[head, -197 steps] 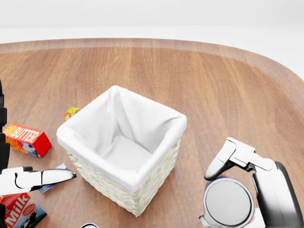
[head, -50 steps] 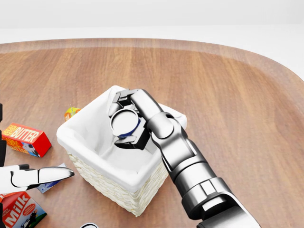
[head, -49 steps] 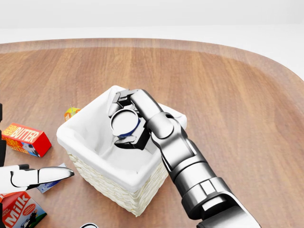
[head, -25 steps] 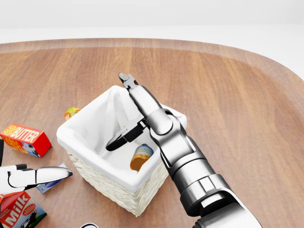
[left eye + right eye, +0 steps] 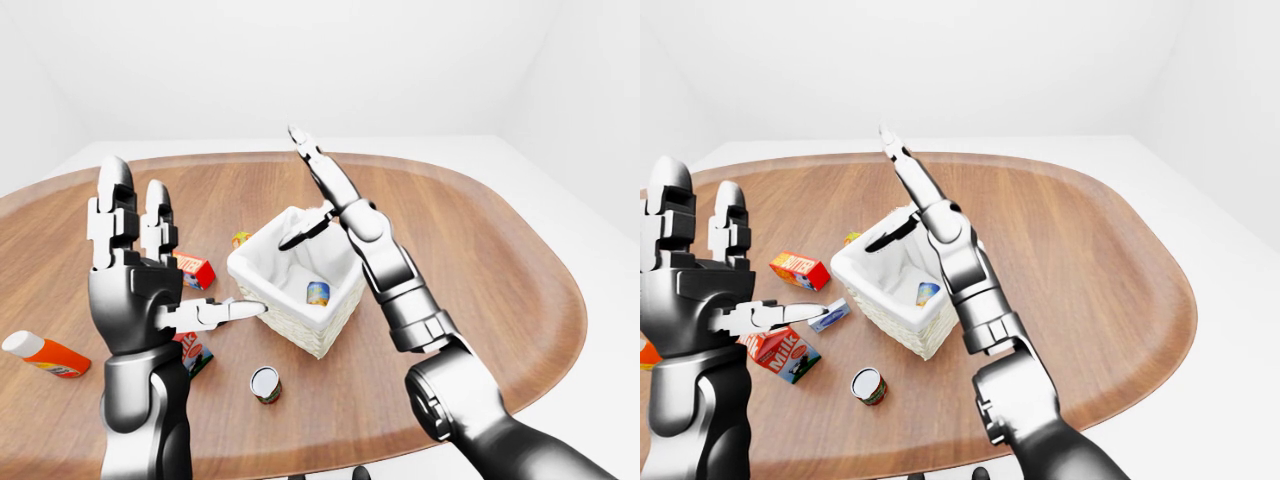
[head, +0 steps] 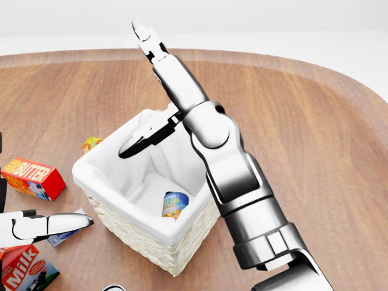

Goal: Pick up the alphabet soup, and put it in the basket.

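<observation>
R arm reaches up from lower right of head view, forearm slanting up-left over the basket (image 6: 103,200). Right hand (image 6: 159,97) above basket's upper rim: two fingers straight, pointing up-left past the rim; thumb (image 6: 142,138) swung down-left over the basket opening. Hand spread wide, holds nothing, touches nothing that I can make out.

Alphabet soup (image 6: 175,204) lies inside basket, on white liner, near the lower-right wall, tilted on its side w/ lid end up. Well below the hand, clear of all fingers.

L arm: left hand (image 5: 135,265) raised upright at left of left-eye view, palm side facing away, fingers straight up, thumb sticking out toward basket. Spread, empty.

Table (image 6: 291,121): wood, oval. Butter box (image 6: 33,177) left of basket; milk carton (image 6: 24,273) at lower left; small yellow-orange box (image 6: 91,144) just beside basket's left corner. Another can (image 5: 265,384) stands on table below basket in left-eye view. Orange-and-white bottle (image 5: 45,354) lies at far left.
</observation>
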Available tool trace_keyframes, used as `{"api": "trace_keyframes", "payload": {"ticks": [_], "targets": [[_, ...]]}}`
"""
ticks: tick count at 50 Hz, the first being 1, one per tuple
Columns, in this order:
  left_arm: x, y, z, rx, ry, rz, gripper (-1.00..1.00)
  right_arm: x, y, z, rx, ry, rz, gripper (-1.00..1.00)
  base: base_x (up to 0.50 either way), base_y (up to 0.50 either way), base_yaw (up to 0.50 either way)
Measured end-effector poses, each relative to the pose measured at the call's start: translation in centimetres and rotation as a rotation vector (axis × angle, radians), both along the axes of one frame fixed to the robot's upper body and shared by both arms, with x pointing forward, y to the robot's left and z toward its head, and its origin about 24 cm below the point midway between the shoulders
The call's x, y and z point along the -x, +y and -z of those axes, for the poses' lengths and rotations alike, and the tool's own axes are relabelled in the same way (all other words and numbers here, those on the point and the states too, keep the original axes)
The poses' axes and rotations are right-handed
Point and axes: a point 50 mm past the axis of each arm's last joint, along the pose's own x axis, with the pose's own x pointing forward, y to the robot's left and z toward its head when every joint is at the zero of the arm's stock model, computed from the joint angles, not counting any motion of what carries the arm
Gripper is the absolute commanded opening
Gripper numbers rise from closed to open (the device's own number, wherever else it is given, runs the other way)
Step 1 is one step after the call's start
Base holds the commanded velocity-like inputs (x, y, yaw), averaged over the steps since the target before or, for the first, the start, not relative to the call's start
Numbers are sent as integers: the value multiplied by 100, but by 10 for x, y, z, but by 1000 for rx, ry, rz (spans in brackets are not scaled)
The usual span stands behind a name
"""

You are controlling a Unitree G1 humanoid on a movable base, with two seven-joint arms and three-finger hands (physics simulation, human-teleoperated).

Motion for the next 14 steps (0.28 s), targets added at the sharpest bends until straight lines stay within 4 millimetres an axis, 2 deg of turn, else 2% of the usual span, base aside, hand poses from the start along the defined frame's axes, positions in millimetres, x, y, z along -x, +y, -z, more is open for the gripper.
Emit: {"api": "trace_keyframes", "payload": {"ticks": [14], "targets": [[-1, 1, 1, 1, 7, 0, 100, 29, -10, -70, -116, -301, -38, 100, 0, 0, 0]]}}
